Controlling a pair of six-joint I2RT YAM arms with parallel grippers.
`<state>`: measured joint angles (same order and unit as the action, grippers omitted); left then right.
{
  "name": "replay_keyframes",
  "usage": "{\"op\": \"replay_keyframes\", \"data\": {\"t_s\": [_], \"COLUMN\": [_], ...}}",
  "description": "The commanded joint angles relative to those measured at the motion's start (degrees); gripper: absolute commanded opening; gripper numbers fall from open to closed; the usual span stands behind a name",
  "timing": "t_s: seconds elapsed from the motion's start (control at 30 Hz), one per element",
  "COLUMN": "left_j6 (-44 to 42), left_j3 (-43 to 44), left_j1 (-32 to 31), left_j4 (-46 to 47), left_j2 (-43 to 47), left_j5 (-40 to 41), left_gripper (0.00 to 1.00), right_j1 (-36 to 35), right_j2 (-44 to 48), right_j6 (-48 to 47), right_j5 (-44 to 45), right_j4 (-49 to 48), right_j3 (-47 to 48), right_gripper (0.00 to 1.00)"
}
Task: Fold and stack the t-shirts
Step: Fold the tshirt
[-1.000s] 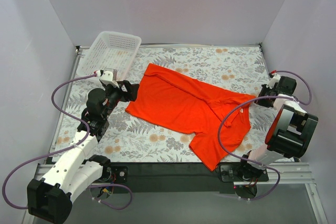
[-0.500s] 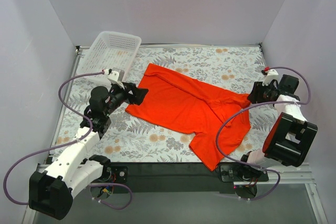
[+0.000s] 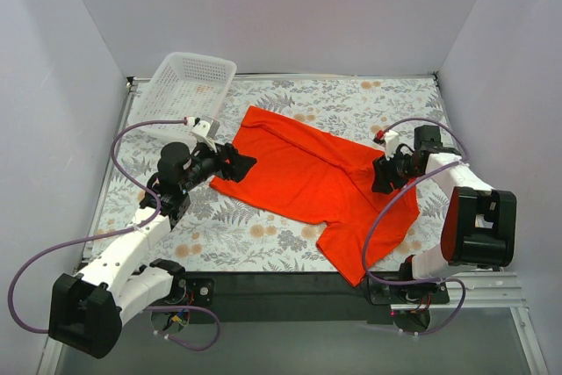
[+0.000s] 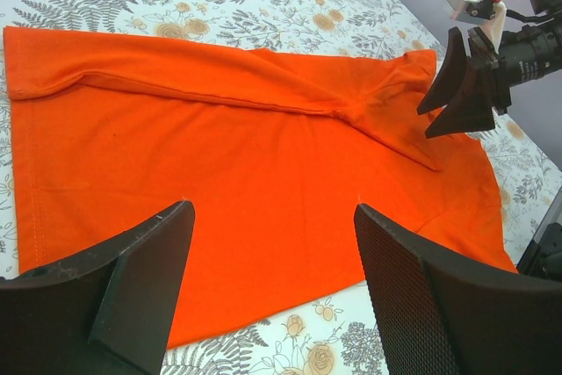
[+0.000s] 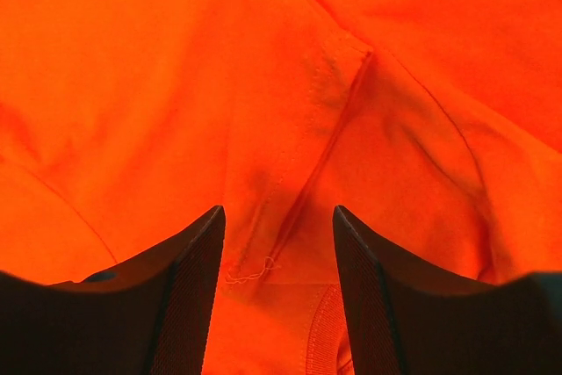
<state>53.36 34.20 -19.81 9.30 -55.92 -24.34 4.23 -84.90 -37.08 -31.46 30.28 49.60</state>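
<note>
Right gripper [image 3: 384,175], jaws newly half-open and empty, swung over the sleeve seam [image 5: 299,182] of the t-shirt [image 3: 303,183], poised to grasp; left gripper [image 3: 239,162] gaped empty.

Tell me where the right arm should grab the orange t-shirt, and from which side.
Probably best: pinch the sleeve seam at the right-hand end of the t-shirt, coming down from above. The shirt lies flat, so no edge stands up; the puckered seam ridge offers a bite, and the right gripper hangs open over it.
</note>
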Motion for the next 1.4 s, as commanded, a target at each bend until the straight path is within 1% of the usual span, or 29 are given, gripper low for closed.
{"op": "replay_keyframes", "data": {"t_s": [0.0,0.13,0.23,0.4,0.43,0.5,0.53,0.57,0.6,0.73,0.77,0.87,1.0,1.03,1.07,1.2,1.27,1.33,1.37], "left_j6": [-0.72,-0.98,-1.16,-1.16,-1.16,-1.16,-1.16,-1.16,-1.16,-1.16,-1.16,-1.16,-1.16,-1.24,-1.16,-1.16,-1.24,-1.24,-1.24], "left_j3": [1.4,1.4,1.4,1.4,1.4,1.4,1.4,1.4,1.4,1.49,1.4,1.4,1.4,1.4,1.4,1.4,1.4,1.4,1.4], "left_j1": [-0.14,-0.14,-0.14,-0.14,-0.14,-0.14,-0.14,-0.14,-0.14,-0.14,-0.14,-0.14,-0.14,-0.14,-0.14,-0.14,-0.14,-0.14,-0.14], "left_j4": [-0.51,-0.77,-0.95,-0.86,-0.86,-0.86,-0.86,-0.95,-0.95,-0.86,-0.95,-1.04,-0.95,-1.04,-0.95,-0.95,-1.04,-1.13,-1.13], "left_j2": [1.6,1.52,1.6,1.78,1.69,1.78,1.78,1.87,1.78,1.78,1.87,1.87,1.78,1.78,1.78,1.87,1.69,1.78,1.69], "left_j5": [0.08,0.43,0.87,0.87,0.87,0.96,0.87,0.96,0.96,0.87,0.87,0.96,0.87,0.87,0.87,0.87,1.04,1.13,1.13], "left_gripper": [0.68,0.68,0.68,0.68,0.68,0.68,0.68,0.68,0.68,0.68,0.68,0.68,0.68,0.68,0.68,0.68,0.68,0.68,0.68], "right_j1": [-1.41,-4.14,-4.14,-4.14,-5.62,-5.72,-5.81,-5.99,-6.16,-7.48,-7.57,-8.09,-10.28,-10.82,-11.34,-14.68,-17.67,-20.3,-21.1], "right_j2": [-0.96,-2.89,-4.13,-4.75,-4.66,-4.4,-4.13,-3.87,-3.08,-2.11,-2.02,-0.36,3.77,4.22,4.65,4.92,4.49,4.05,3.87], "right_j6": [2.62,3.77,4.82,5.62,5.62,5.62,5.44,5.09,4.83,4.03,4.03,3.86,1.93,1.58,1.14,-0.97,-2.38,-3.87,-5.18], "right_j5": [4.12,4.92,5.01,6.24,6.59,6.33,5.98,5.45,4.93,3.08,2.81,2.37,2.46,2.63,2.72,2.46,3.51,4.56,5.26], "right_j4": [-2.15,-2.77,-3.39,-3.83,-3.83,-3.65,-3.74,-3.39,-3.3,-1.55,-1.19,-0.75,-0.05,0.13,0.21,0.92,1.53,2.32,3.02], "right_j3": [0.32,0.14,0.05,-0.38,-0.82,-1.09,-1.44,-1.61,-1.96,-2.23,-2.23,-2.14,-2.49,-2.58,-2.76,-3.72,-4.34,-4.6,-5.04], "right_gripper": [0.51,0.51,0.5,0.48,0.48,0.45,0.43,0.37,0.35,0.26,0.21,0.12,0.04,0.04,0.01,0.01,0.01,0.08,0.18]}}
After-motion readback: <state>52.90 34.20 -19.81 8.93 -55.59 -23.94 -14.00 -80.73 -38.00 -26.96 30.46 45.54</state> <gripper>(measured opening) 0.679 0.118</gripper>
